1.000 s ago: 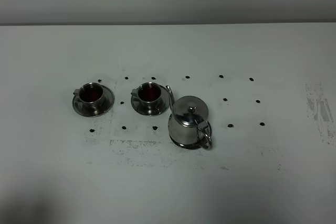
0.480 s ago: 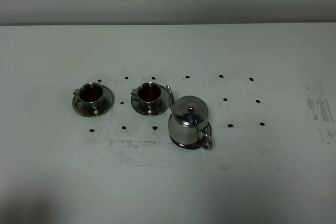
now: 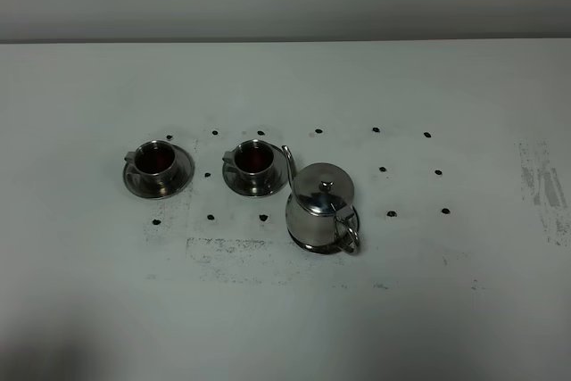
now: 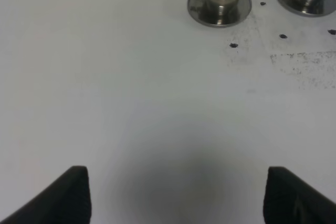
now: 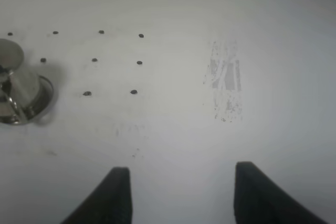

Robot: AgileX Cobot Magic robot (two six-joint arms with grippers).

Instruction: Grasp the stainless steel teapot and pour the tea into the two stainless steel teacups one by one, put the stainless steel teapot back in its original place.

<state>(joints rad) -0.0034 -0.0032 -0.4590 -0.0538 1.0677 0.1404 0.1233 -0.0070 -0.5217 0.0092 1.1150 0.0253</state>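
A: Standing upright on its saucer: teapot, just right of the two teacups, both dark with tea.

B: Noted. Left gripper fingers apart, holding nothing. Right gripper likewise, well clear of pot.

Only the fingertips of the robot are visible. In the left wrist view, the left gripper shows two matte black fingers with rounded upper corners, one at each lower side. In the right wrist view, the right gripper shows two similar dark, wedge-shaped fingers. No cables, screws or markings can be distinguished.
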